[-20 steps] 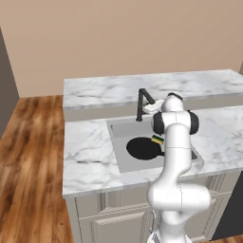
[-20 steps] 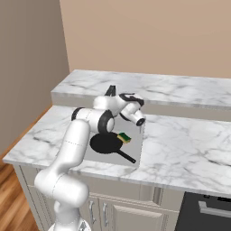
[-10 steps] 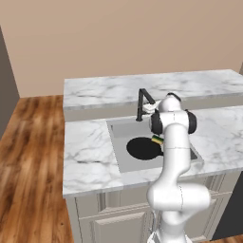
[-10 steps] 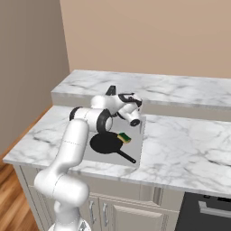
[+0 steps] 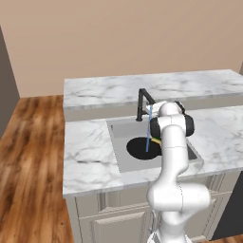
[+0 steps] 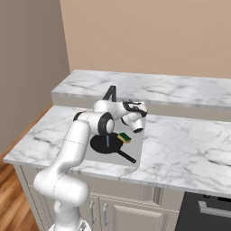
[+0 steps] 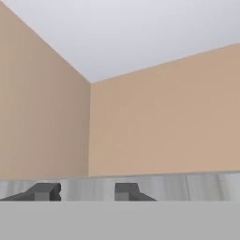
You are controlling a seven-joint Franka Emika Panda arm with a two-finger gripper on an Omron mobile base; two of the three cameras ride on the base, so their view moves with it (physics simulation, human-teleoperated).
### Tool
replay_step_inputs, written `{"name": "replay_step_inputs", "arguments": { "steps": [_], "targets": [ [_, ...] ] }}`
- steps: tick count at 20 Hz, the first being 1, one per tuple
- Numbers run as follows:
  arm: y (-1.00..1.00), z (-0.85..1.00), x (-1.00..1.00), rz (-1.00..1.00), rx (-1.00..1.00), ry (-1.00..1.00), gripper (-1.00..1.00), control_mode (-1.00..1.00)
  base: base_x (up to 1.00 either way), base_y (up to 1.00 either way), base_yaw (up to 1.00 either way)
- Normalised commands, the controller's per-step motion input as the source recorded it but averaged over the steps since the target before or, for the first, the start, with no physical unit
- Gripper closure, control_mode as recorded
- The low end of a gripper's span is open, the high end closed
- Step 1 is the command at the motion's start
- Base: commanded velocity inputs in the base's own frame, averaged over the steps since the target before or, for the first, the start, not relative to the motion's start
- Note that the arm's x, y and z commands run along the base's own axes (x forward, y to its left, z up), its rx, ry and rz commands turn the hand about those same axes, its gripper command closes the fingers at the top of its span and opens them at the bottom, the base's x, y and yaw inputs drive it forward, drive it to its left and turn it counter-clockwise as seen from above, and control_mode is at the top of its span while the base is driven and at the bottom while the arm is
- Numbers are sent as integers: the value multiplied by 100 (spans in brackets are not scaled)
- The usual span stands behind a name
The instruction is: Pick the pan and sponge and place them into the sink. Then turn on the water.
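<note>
The pan (image 6: 107, 143) lies flat in the sink (image 5: 119, 142), its thin handle, the long axis, running toward the front right corner, the sponge (image 6: 124, 137) just beside it, and the water (image 5: 148, 128) falls straight from the faucet (image 5: 143, 102) onto the pan. My claw (image 7: 85, 191) is level beside the faucet, at the back of the basin, with its fingertips partly drawn in and nothing between them. My worry is that pulling my arm back could knock the faucet, since my wrist is close by it
</note>
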Motion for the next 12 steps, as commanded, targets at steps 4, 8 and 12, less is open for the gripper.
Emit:
{"name": "replay_step_inputs", "arguments": {
  "steps": [4, 8, 12],
  "targets": [
    [-97, -22, 48, -5, 9, 0, -100, -100, 0, 0, 0],
    [-28, 9, 26, -3, 7, 0, -100, -100, 0, 0, 0],
    [0, 1, 10, 0, 0, 0, -100, -100, 0, 0, 0]
  ]
}}
